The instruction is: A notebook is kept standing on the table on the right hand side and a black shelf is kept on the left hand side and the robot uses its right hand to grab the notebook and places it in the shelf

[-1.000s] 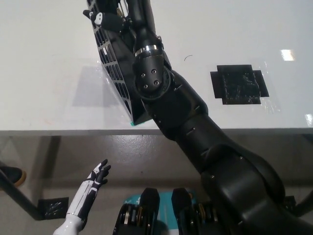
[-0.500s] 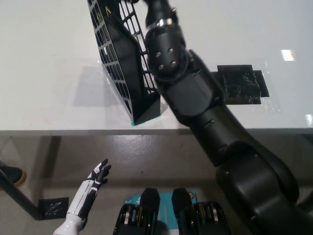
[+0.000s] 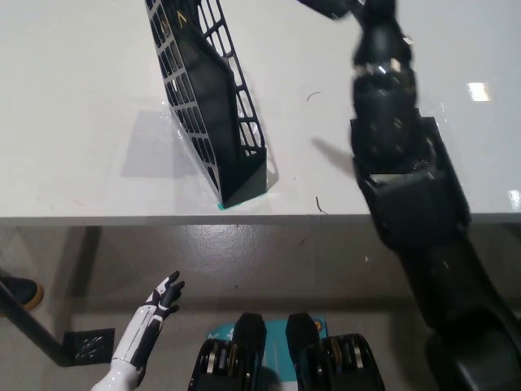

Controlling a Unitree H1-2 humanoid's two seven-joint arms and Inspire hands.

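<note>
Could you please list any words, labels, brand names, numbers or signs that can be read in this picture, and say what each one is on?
None: no readable text shows in the head view.
The black shelf shows only a plain grid, without a label.
The table carries a few thin dark marks, not letters.
The right arm shows screws but no marking.
The left hand is plain.

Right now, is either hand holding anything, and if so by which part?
The left hand holds nothing, open below the table edge. The right hand is cut off at the top edge; its hold cannot be told.
</note>
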